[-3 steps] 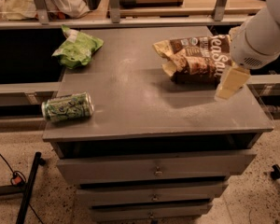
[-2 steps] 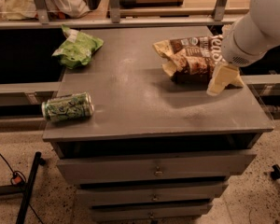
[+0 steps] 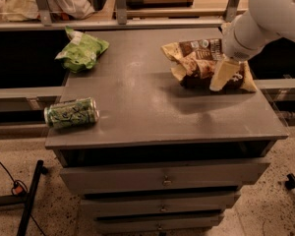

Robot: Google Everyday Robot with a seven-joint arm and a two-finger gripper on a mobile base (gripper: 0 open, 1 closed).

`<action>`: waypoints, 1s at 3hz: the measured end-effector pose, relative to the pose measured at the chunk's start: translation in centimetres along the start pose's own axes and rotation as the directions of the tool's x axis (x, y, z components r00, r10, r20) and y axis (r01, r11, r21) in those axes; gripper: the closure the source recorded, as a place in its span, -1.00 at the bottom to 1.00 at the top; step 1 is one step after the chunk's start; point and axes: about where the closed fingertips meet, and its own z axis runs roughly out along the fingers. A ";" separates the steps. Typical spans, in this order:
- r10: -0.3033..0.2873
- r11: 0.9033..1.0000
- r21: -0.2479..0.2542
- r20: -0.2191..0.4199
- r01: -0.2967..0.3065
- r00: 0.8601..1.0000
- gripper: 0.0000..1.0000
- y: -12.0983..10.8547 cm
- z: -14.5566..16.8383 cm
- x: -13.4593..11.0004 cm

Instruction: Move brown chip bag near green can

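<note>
**Bag at the back right, can at the front left**

The gripper (image 3: 224, 75) hangs over the brown chip bag (image 3: 194, 58), at the bag's right half, coming down from the arm at the upper right. It is spread, not pressed together or pinching the bag.

The bag lies flat in the back right part of the tabletop (image 3: 152, 107), its long axis running roughly left to right, and its right end sits close to the right edge. The green can (image 3: 72, 113) lies on its side at the front left corner, just beside the left edge and near the front edge, well apart from the bag.

So the coming move most likely runs diagonally, leftward and toward the front. The middle of the tabletop between the two looks open. A green snack bag (image 3: 81, 50) rests at the back left, off that line. The tight spot is the finish: the can may roll if nudged, and there is little room beyond it before the edge.
</note>
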 end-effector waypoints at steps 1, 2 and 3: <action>-0.004 0.996 -0.089 0.053 0.009 0.999 -1.00 -0.2 2.0 -0.1; -0.014 0.986 -0.164 0.101 0.030 0.995 -0.66 0.7 2.4 -0.4; -0.019 0.979 -0.200 0.125 0.044 0.992 -0.20 1.8 1.8 -0.5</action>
